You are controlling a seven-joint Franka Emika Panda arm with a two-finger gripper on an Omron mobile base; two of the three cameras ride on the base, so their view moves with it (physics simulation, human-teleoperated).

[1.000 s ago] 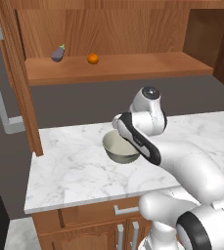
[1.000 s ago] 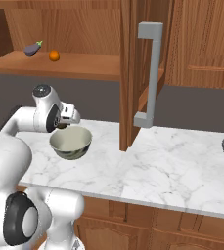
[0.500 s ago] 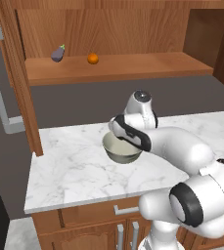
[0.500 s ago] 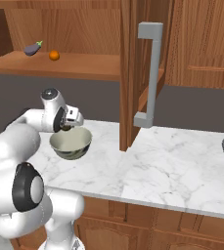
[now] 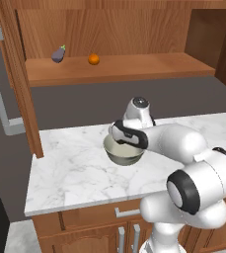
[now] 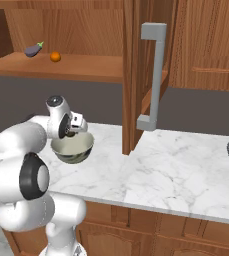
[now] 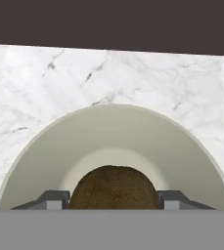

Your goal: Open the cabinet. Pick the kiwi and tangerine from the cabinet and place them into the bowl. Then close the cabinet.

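Fingers (image 7: 113, 199) clamped on the small dark brown oval kiwi (image 7: 114, 188), poised just above the cream inside of the round grey-beige bowl (image 7: 45, 146) on the white marble counter (image 7: 35, 83). Tiny round orange tangerine (image 5: 94, 59) up on the wooden cabinet shelf (image 5: 134, 66).

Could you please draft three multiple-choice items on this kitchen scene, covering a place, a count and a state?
1. Where is the tangerine?
A. on the cabinet shelf
B. in the bowl
C. on the counter

2. How many items lie on the shelf?
A. one
B. two
C. four

3. What is the state of the gripper?
A. open and empty
B. shut on the kiwi
C. shut on the eggplant

Answers: 1 A, it sits beside the eggplant. 2 B, only those two. 3 B, the kiwi sits between the fingers over the bowl.
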